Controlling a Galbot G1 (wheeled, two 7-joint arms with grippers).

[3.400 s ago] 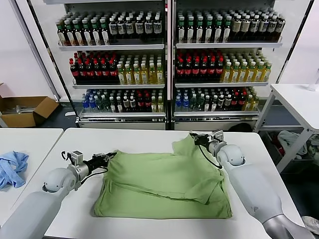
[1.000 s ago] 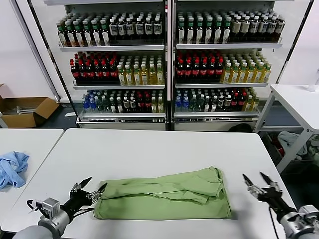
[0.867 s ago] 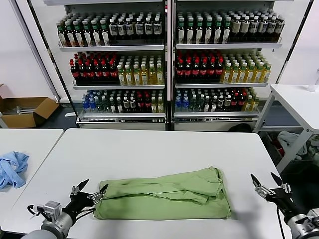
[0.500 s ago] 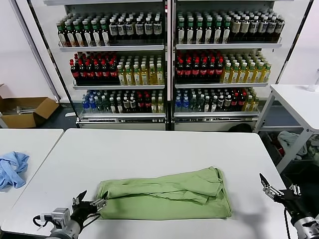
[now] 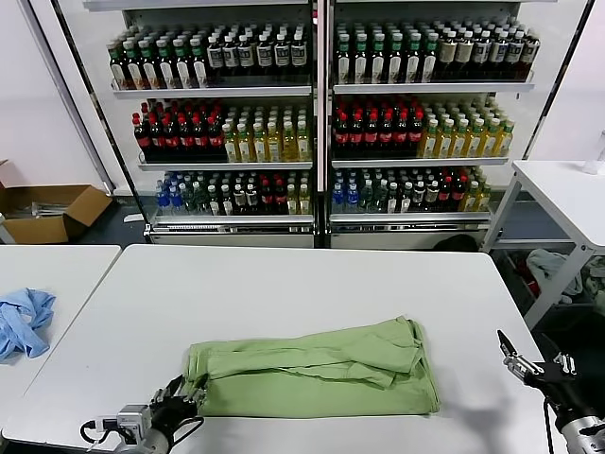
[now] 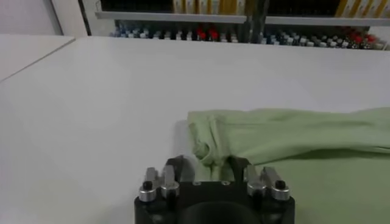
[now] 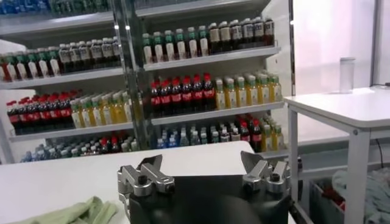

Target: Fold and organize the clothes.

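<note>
Item: one light green polo shirt (image 5: pixel 312 374), folded into a long band, lying across the near half of the white table (image 5: pixel 284 284). Use it as your landmark. Left gripper (image 5: pixel 176 405): at the shirt's near-left corner, low over the table; in the left wrist view its fingers (image 6: pixel 173 172) bracket a small bunched fold of cloth at that corner, partly closed around it, though you cannot tell whether the pinch is firm. Right gripper (image 5: pixel 518 361): well apart from the shirt's right end, off the table's right edge, fingers spread wide and empty. Beyond the shirt: drink shelves (image 5: pixel 312 123) full of bottles. Far left of the shirt, on a neighbouring table: a blue cloth (image 5: pixel 21 322). Risks, as judged: your left fingers are still closing around the bunched layers, so a pull could unroll the fold instead of carrying the whole band; a loose pinch could slip off the soft cotton; dragging one-handed, with the right end unsupported, could skew the band.
</note>
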